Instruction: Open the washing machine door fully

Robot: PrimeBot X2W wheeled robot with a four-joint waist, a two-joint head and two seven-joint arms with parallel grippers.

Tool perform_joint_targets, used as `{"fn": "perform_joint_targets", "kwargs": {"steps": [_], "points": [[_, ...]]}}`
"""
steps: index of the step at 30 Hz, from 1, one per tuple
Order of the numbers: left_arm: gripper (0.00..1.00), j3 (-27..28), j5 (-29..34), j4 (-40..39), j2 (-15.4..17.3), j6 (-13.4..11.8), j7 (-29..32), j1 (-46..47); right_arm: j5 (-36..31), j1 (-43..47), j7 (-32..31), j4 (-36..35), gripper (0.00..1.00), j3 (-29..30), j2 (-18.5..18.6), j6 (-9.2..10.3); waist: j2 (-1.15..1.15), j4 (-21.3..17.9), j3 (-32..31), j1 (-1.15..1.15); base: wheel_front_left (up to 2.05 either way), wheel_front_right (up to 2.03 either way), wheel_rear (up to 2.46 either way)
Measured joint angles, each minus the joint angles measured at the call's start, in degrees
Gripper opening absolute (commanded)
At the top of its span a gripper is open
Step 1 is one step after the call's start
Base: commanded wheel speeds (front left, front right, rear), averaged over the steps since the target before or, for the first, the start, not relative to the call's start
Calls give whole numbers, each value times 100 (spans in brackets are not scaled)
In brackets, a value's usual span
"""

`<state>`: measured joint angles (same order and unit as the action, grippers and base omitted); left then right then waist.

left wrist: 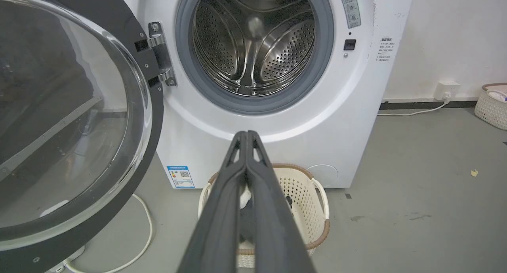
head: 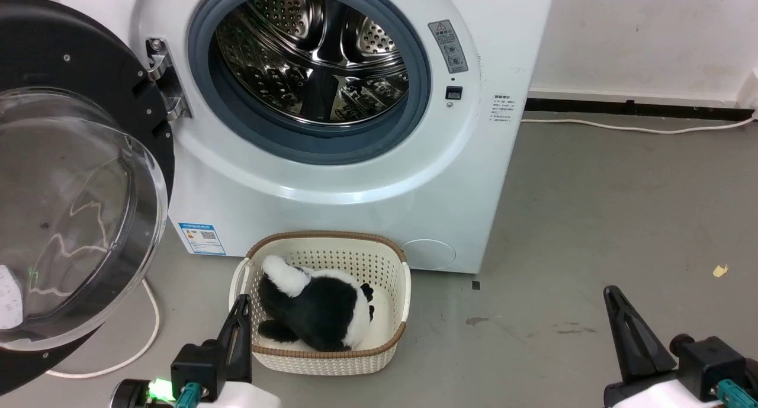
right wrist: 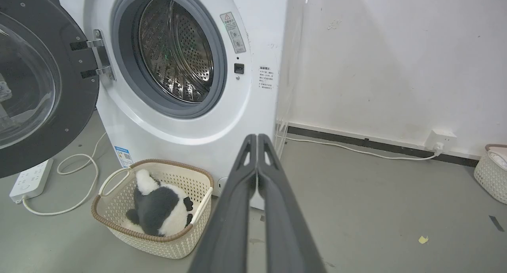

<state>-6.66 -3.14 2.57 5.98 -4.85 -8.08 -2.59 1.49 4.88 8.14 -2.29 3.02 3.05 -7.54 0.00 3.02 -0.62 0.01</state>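
**Door Open at Hinge Side; Both Pincers Closed**

Head view: the washing machine door stands swung out at 9 o'clock on its metal hinge, with the glass bowl facing the camera. The washing machine is at 12 o'clock with its steel drum exposed. The left pincer at 7 o'clock and the right pincer at 5 o'clock each have their fingers pressed together, gripping nothing. Neither touches the door. At 6 o'clock, a basket on the floor holds a black-and-white plush toy.
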Motion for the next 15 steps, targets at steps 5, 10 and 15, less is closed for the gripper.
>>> {"fn": "perform_joint_targets", "kwargs": {"steps": [5,10,15], "points": [[0,34,3,-26,-20,45,57,22,-1,-64,-55,10,0,-19,0,0,0,-22,5,0,0,0,0],[0,76,34,-36,-47,56,111,27,-1,-66,-109,25,0,-40,0,0,0,-44,9,0,0,0,0],[0,145,52,-52,-91,100,161,31,-19,-73,-179,36,0,-57,0,0,0,-66,14,0,0,0,0]]}}
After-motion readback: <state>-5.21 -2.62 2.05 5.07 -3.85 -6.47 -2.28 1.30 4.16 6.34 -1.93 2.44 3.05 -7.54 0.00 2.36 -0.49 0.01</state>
